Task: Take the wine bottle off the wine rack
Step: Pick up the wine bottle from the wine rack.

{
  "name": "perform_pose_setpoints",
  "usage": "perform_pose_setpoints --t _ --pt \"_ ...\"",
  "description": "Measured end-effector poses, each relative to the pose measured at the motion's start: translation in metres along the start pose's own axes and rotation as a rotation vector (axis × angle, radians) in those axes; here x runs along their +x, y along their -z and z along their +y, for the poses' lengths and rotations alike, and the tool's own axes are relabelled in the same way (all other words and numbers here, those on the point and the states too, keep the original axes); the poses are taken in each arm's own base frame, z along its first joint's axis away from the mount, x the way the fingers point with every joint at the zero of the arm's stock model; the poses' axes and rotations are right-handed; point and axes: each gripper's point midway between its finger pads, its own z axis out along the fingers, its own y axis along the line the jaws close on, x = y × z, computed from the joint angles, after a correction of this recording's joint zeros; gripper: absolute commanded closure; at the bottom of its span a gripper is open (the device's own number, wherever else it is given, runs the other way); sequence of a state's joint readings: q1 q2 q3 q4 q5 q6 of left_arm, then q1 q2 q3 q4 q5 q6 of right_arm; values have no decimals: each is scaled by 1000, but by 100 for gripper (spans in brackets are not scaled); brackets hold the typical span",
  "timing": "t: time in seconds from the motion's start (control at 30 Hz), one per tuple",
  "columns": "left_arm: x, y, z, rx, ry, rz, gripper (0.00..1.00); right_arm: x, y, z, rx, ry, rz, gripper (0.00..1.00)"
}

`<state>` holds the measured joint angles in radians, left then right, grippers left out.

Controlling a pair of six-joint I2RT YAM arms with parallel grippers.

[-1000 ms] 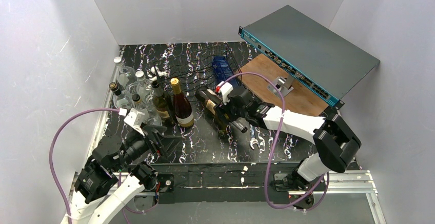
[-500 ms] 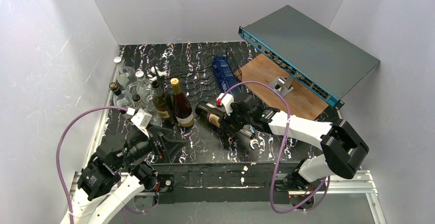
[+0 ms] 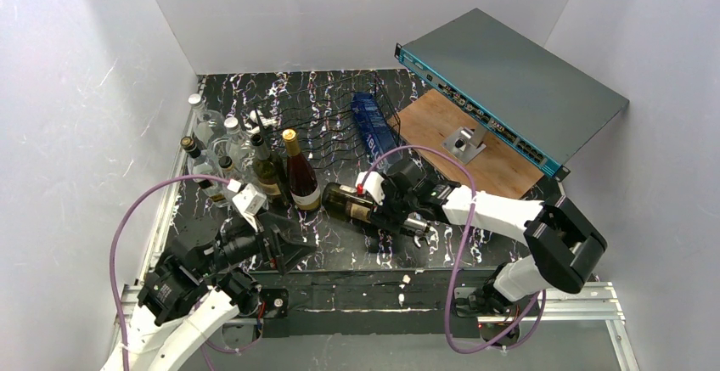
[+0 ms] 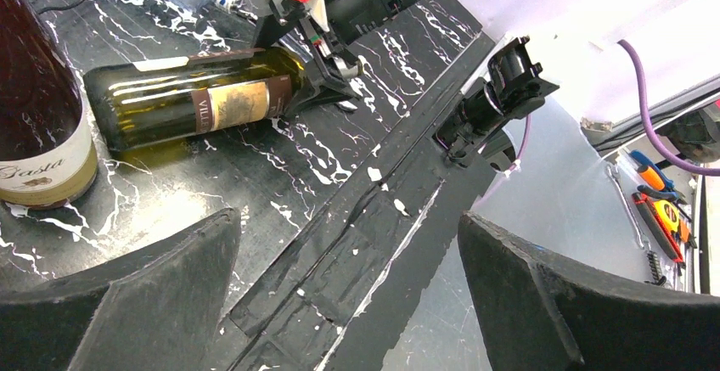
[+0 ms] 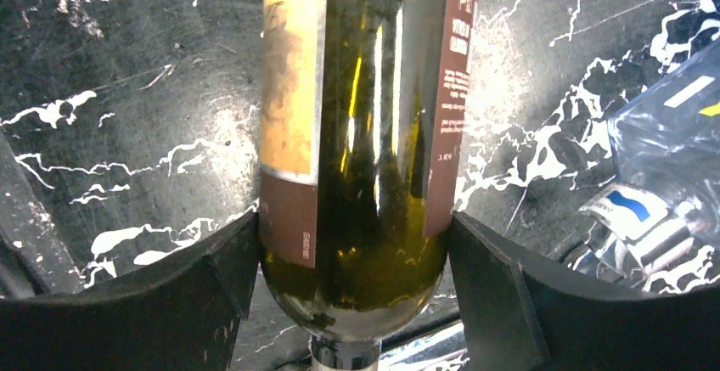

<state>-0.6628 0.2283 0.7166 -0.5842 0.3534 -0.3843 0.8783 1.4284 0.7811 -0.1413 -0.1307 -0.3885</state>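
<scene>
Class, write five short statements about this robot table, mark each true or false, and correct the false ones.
1. The right end effector grips the dark green glass wine bottle with the brown and gold label. True.
2. That bottle stands upright. False: it lies on its side.
3. The left end effector is open and holds nothing. True.
4. The gripped bottle rests in the low black wire rack. False: it is in front of the rack, at the black white-veined tabletop.
5. In the top view, a dark bottle with a gold foil top stands upright to the left of the gripped bottle. True.
</scene>
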Motion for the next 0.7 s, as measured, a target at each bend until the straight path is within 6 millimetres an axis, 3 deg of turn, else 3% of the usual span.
perform_pose_setpoints --t 0.23,0.33,0.5,0.7 --pt "8 -5 2 8 8 24 2 0 -7 -1 -24 56 9 27" --pt "11 -8 3 15 10 32 2 0 -7 -1 -29 71 10 16" --pt "15 -10 4 20 13 43 2 6 -4 -2 -53 93 32 8" --pt "18 -12 3 32 14 49 2 42 11 -3 -123 89 135 6"
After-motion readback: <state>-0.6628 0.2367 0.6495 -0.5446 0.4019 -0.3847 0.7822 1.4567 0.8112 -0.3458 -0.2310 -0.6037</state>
